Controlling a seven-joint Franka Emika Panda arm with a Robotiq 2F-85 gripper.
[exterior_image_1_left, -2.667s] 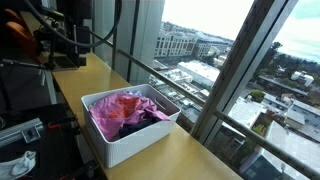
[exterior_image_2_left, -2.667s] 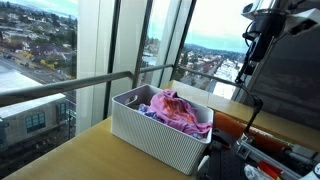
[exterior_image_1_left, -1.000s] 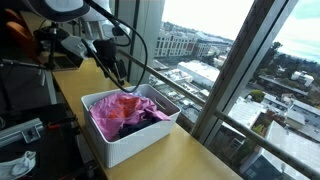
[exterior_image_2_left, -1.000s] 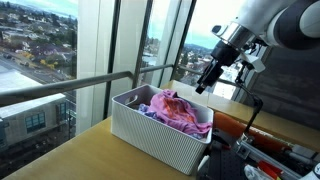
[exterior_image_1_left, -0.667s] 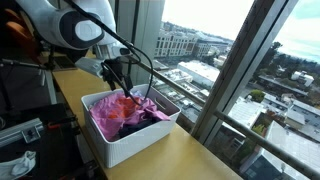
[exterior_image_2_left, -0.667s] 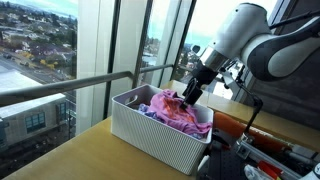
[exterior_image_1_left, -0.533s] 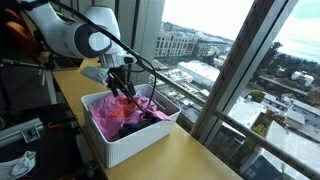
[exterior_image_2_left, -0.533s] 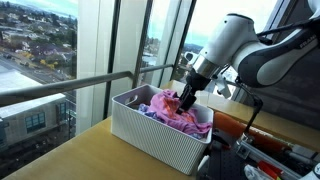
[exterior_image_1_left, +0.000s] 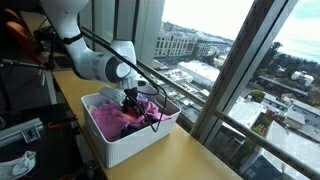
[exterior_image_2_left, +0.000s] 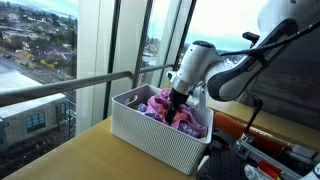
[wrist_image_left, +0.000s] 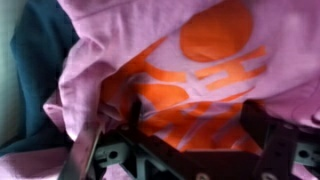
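Showing the claw (exterior_image_1_left: 131, 101) sunk among the clothes in the white bin (exterior_image_1_left: 152, 138), which stands on the wooden counter (exterior_image_1_left: 195, 160) beside the window (exterior_image_1_left: 230, 60). In both exterior views the arm bends down from above. The lower part of the claw (exterior_image_2_left: 178, 108) is hidden by the bin's rim and the heaped cloth.

A moment earlier the arm was raised well above the bin and off to one side. It has since swung across and come down, so that the claw now meets the pile. The bin itself has not shifted.

In the wrist view the claw stands fully open. Its two fingers (wrist_image_left: 88, 155) rise at the left and right of the picture, with a fold of the pink garment (wrist_image_left: 130, 40) and its orange print (wrist_image_left: 215, 45) lying between them. Nothing is gripped. Whether the cloth touches the fingers or lies just short of them cannot be told. A dark blue cloth (wrist_image_left: 35, 55) lies under the pink garment at the left.

The pink garment lies on top of the pile, near the middle of the bin. Judged from these positions, the reach is still under way and the grip is not yet made.
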